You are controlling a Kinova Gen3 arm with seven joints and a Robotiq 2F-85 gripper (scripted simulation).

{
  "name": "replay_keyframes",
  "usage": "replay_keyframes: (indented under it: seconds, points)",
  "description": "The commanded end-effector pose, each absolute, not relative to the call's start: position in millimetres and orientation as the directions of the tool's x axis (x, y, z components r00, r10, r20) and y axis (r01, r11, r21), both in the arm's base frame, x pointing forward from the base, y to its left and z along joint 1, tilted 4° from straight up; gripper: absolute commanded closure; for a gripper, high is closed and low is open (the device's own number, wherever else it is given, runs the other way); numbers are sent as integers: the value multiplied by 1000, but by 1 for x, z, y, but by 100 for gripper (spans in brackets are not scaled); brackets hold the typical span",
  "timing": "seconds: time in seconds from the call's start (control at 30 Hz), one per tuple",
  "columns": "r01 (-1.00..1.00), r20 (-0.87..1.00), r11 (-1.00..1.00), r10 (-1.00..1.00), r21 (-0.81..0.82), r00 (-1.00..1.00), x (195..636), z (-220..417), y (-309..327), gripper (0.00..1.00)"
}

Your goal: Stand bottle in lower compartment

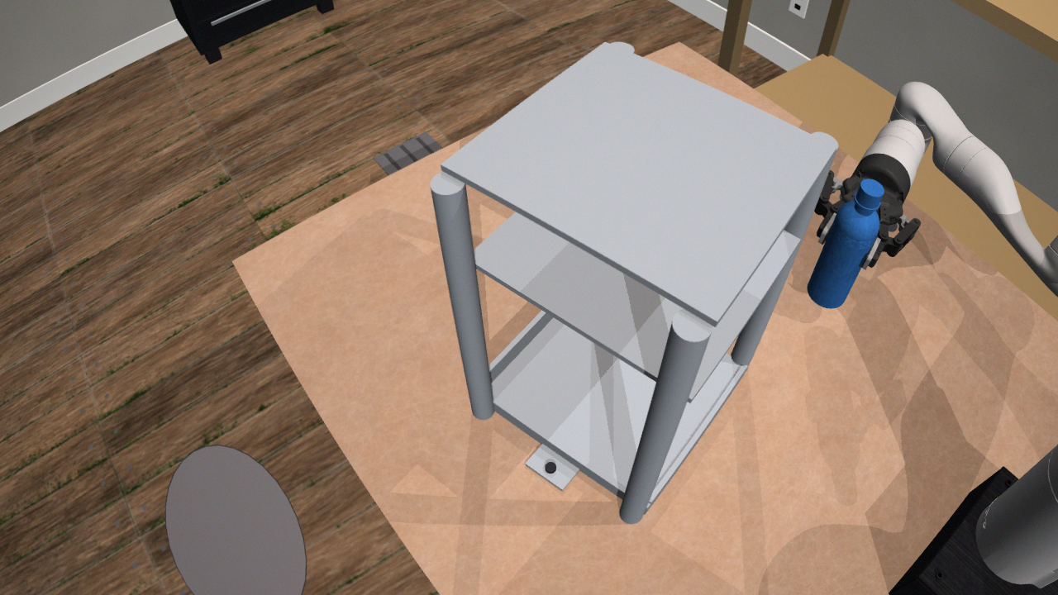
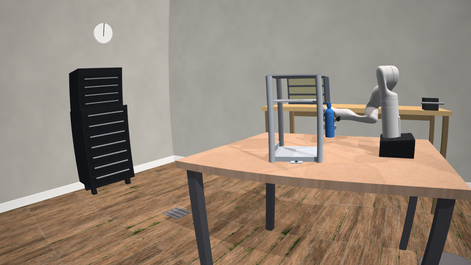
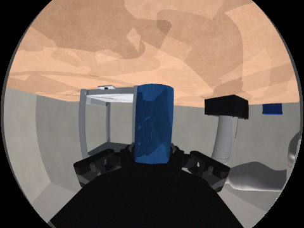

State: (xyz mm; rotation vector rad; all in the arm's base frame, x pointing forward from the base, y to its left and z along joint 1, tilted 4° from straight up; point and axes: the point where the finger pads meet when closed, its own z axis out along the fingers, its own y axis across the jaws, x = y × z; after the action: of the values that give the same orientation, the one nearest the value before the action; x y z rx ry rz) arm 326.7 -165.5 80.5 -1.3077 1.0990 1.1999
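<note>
My gripper [image 1: 864, 221] is shut on a blue bottle [image 1: 845, 245], gripping it from the side near its upper body. The bottle is upright with its cap up and hangs just above the table, to the right of the grey shelving unit [image 1: 613, 273]. In the exterior view the bottle [image 2: 329, 120] is beside the unit's right posts. In the wrist view the bottle [image 3: 154, 129] fills the space between my fingers. The lower compartment floor [image 1: 584, 399] is empty, with a low lip along its edges.
Four round grey posts [image 1: 462, 296] carry the unit's middle and top shelves. A small grey plate with a black knob [image 1: 550, 467] lies on the table in front of the unit. My black base [image 2: 396, 145] stands at the table's right.
</note>
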Motion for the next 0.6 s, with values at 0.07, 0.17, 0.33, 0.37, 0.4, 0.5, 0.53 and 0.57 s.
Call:
replay_keyframes:
  seconds: [0.07,0.17,0.33,0.37,0.4,0.5,0.53,0.57]
  points:
    - [-993,-996,-74,12,-87,86,326,81,-156,100]
    - [-993,-996,-74,12,-86,86,325,81,-147,100]
    - [-994,-996,-74,13,-86,85,324,82,-133,100]
    - [-994,-996,-74,13,-86,85,324,82,-131,100]
    - [-994,-996,-74,13,-86,85,324,82,-129,100]
    - [-994,-996,-74,13,-86,85,323,82,-124,100]
    - [-994,-996,-74,13,-86,85,323,82,-123,100]
    - [-994,-996,-74,13,-86,85,323,82,-122,100]
